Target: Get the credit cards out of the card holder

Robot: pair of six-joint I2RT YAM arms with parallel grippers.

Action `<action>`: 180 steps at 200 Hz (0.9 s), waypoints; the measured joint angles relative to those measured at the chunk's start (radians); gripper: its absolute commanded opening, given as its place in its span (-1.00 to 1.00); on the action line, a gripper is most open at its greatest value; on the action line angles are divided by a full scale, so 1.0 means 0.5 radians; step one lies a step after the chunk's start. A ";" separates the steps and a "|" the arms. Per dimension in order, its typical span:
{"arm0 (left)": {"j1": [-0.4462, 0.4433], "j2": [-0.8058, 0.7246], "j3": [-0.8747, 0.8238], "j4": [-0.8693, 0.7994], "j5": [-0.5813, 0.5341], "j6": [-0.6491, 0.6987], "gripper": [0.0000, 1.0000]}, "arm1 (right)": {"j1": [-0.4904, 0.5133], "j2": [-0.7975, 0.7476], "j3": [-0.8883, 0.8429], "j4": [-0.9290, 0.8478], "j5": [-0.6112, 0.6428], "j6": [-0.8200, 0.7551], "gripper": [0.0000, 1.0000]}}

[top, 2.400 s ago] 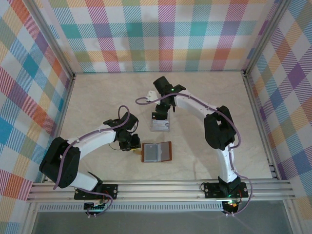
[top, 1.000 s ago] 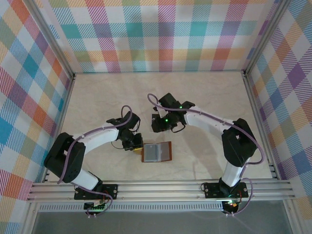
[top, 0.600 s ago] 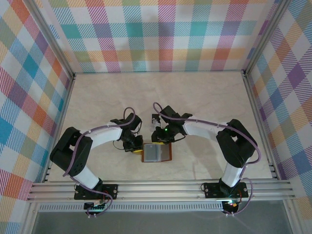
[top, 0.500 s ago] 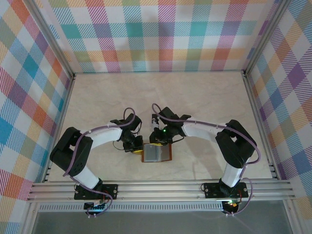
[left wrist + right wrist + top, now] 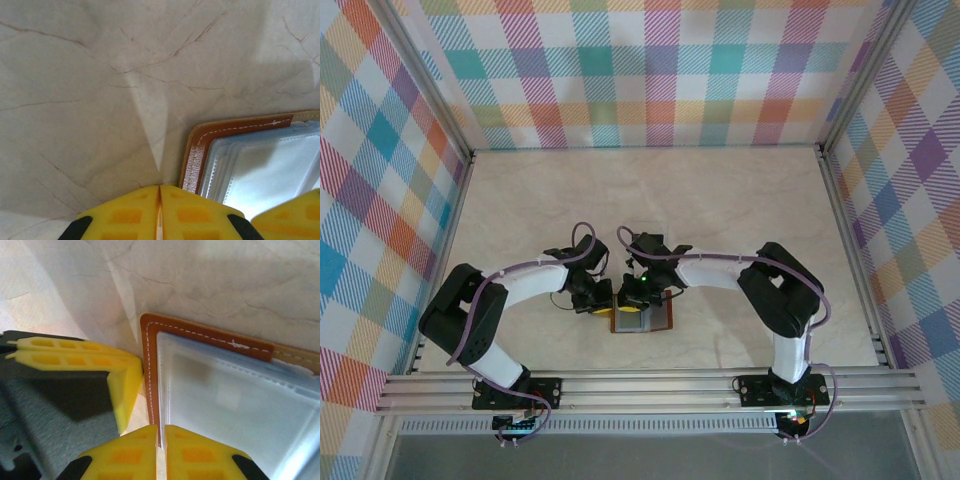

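The card holder (image 5: 660,320) lies open on the table, tan-brown border around a grey-blue inside. Clear sleeves (image 5: 235,400) cover that inside; how many credit cards they hold, if any, I cannot tell. My right gripper (image 5: 636,303) is nearly shut, its tips (image 5: 161,432) down on the holder's brown left border (image 5: 150,370). Just left of that edge on the table sits my left gripper (image 5: 603,300), nearly shut with nothing between its fingers (image 5: 159,197). Its yellow fingers (image 5: 75,357) lie close beside the right gripper.
The marbled tabletop (image 5: 720,200) stretches behind and to both sides of the holder. Plaid walls enclose the table on three sides. An aluminium rail (image 5: 650,385) runs along the near edge by the arm bases.
My right gripper came from the middle of the table toward the near side and down onto the holder's left part. A card it had been over now lies hidden under its arm. The left gripper edged closer.
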 measured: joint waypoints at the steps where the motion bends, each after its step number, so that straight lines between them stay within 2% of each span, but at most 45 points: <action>1: 0.000 -0.001 -0.001 0.000 0.000 0.000 -0.78 | 0.001 0.002 0.001 0.000 0.001 0.000 -0.72; 84: 0.000 -0.005 -0.003 0.002 0.000 0.000 -0.78 | 0.041 0.047 0.143 -0.300 0.187 -0.039 -0.42; 180: 0.000 -0.005 -0.003 0.002 0.000 0.000 -0.78 | 0.133 0.092 0.475 -0.943 0.629 -0.169 0.01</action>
